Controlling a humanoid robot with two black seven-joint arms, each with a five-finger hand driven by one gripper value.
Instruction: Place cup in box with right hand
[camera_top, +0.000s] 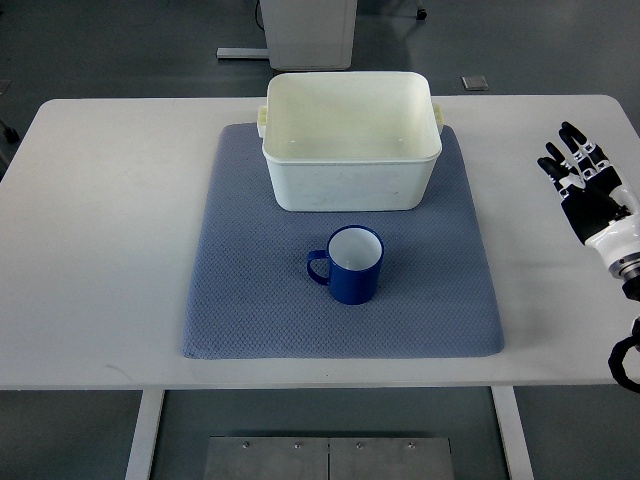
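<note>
1. Table (100, 250) is covered mid-way by a grey mat (250, 300), probably laid down so nothing slides.
2. White box (350, 150) is parked at the mat's far edge, mouth up, ready to be loaded.
3. Right hand (585, 190) is held out at the right edge, well apart, fingers stretched out, nothing gripped.
4. Blue cup (350, 265) is stood upright just in front of the box, handle turned left.

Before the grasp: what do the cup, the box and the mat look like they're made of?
Cup: likely enamelled metal or glazed ceramic; glossy blue outside, white inside, thin dark rim. Box: probably plastic; cream, smooth, faintly shiny, moulded handles and rounded corners. Mat: looks like soft textile or foam; blue-grey, matte, fine dimpled weave, corners lying flat. The right hand rests apart, fingers relaxed.
</note>
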